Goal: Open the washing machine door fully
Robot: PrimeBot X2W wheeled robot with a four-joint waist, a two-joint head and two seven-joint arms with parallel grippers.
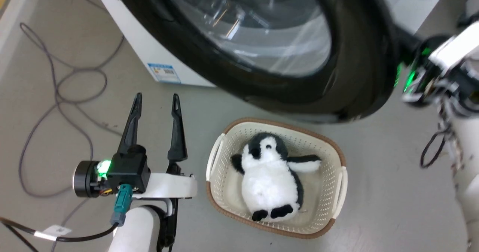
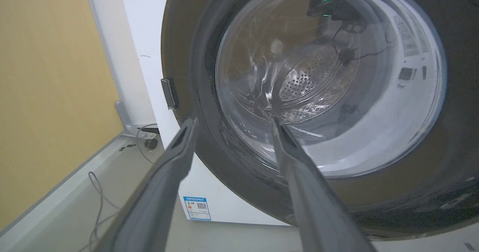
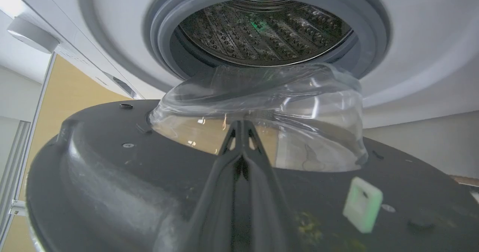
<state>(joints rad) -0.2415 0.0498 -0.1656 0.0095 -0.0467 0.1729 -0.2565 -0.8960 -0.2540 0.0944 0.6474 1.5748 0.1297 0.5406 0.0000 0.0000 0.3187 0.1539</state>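
- Right gripper (image 3: 241,126): fingers pressed together, empty, over the inner face of the washing machine door (image 3: 112,177).
- Left gripper (image 1: 156,98): fingers spread wide, empty, beside the laundry basket (image 1: 342,184).

Grey floor (image 1: 378,177), few things on it.
Cream basket (image 1: 224,192), loose cables (image 1: 56,94), white machine (image 1: 138,42) at back.

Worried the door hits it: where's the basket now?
In the head view, the basket sits on the floor below the washing machine door, right of the left claw.
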